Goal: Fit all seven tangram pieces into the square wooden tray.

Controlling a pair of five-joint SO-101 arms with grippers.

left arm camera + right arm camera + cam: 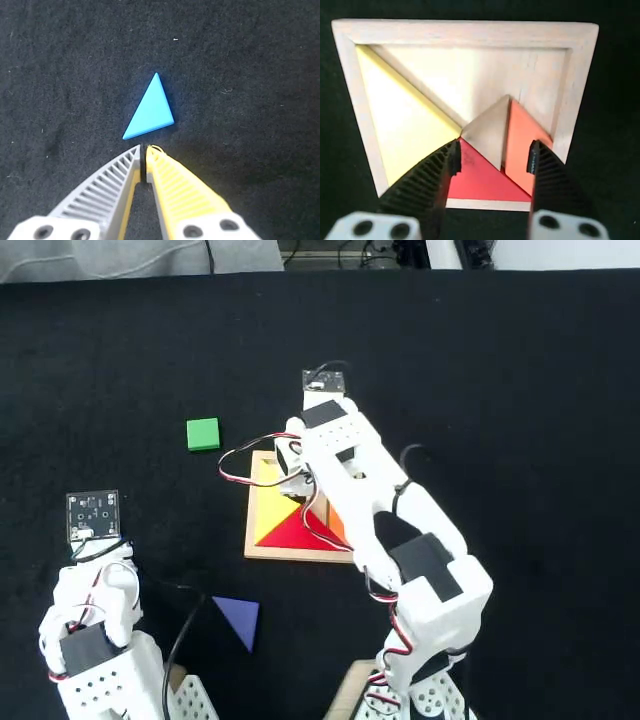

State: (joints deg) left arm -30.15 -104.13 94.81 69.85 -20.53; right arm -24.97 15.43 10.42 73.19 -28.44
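The square wooden tray [262, 550] [470, 32] lies mid-table under the right arm. Inside it lie a yellow triangle [402, 130] [270, 510], a red triangle [482, 177] [295, 533] and an orange piece [525, 140] [338, 525]. My right gripper [492, 155] hangs open just above the red triangle, with nothing between its fingers. A blue triangle [150, 110] [240, 618] lies on the black cloth near the front, just ahead of my left gripper [145, 149], which is shut and holds nothing. A green square [203, 434] rests on the cloth to the tray's far left.
The left arm [95, 635] stands at the front left, and the right arm [390, 530] stretches over the tray from the front. Black cloth covers the table. A white surface and cables [360, 252] lie beyond the far edge.
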